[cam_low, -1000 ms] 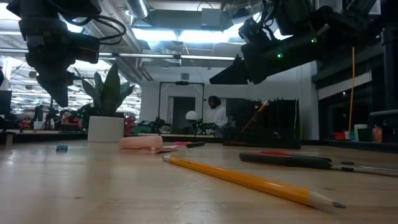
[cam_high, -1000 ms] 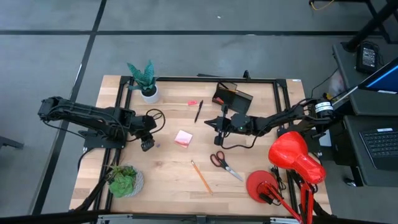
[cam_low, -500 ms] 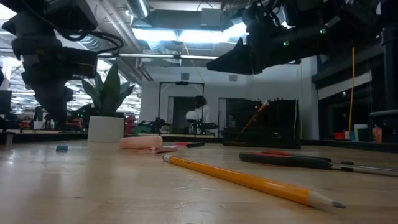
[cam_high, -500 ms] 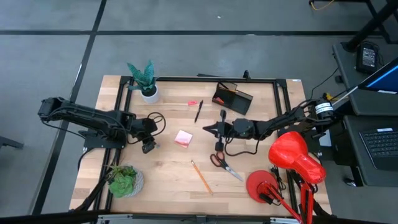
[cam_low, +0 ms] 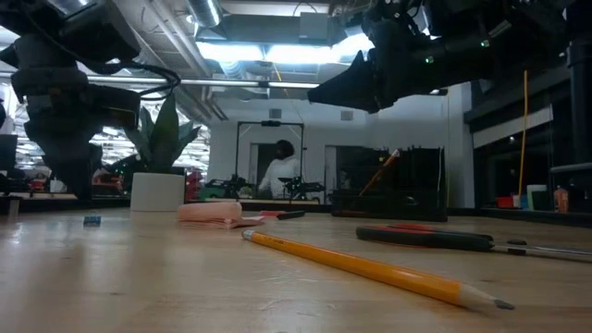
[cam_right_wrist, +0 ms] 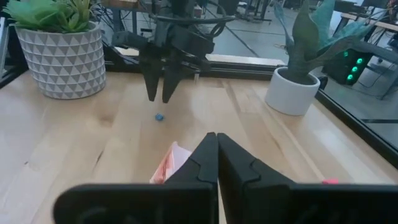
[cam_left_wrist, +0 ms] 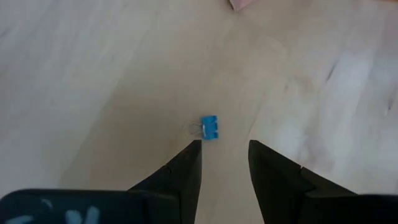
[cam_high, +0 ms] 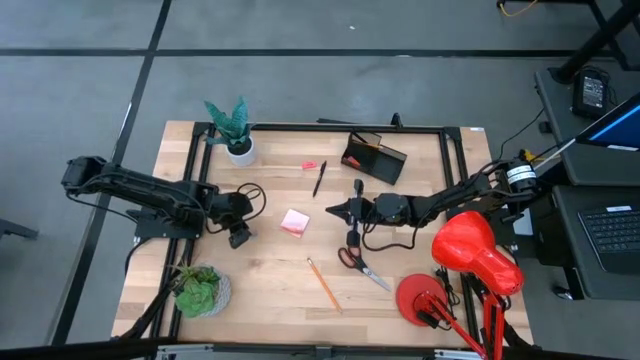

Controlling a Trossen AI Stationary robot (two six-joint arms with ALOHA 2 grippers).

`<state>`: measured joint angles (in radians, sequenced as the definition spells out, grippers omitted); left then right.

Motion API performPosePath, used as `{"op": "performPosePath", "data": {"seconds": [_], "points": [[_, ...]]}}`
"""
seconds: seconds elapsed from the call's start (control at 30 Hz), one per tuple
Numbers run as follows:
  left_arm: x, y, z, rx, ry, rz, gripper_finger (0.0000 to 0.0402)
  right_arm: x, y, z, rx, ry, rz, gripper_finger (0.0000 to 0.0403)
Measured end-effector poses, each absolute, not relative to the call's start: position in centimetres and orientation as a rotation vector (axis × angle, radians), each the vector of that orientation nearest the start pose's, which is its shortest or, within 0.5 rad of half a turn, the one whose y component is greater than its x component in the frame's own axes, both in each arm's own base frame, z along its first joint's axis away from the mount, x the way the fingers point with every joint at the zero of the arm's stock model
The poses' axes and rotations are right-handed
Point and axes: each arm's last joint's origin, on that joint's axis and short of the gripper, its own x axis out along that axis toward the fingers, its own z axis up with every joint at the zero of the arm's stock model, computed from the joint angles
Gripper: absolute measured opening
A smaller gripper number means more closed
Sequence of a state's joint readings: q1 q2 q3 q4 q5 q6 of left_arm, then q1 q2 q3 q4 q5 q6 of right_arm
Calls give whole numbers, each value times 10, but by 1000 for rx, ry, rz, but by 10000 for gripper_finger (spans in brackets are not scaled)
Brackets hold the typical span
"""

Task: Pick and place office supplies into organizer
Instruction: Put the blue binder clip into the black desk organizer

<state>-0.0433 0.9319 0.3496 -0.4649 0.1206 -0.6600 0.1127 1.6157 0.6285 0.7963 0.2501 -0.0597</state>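
My left gripper stands open, pointing steeply down, low over a small blue clip that lies flat on the wood just beyond its fingertips. The clip also shows in the right wrist view. My right gripper is shut and empty, held level above the table beside the pink sticky-note pad. A black pen, a small red eraser, red-handled scissors and an orange pencil lie flat on the table. The black organizer stands at the far middle.
A white pot with a tall green plant stands at the far left. A patterned pot with a succulent is at the near left, and a red desk lamp at the near right. A person shows far behind the table.
My left gripper has come down toward the blue clip, staying open. My right gripper, still shut, has swung a little toward the table's near edge.
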Motion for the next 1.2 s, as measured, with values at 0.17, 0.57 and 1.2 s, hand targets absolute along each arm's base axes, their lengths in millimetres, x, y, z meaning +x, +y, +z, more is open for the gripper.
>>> {"op": "performPosePath", "data": {"seconds": [0.17,0.57,1.2], "points": [[149,-9,144,-616,1069,242,125,310,28,178,-95,192,-131,4],[160,-10,135,-576,1085,204,125,310,28,177,-99,196,-131,4],[162,-11,134,-596,1097,185,125,310,28,177,-97,196,-132,4]]}}
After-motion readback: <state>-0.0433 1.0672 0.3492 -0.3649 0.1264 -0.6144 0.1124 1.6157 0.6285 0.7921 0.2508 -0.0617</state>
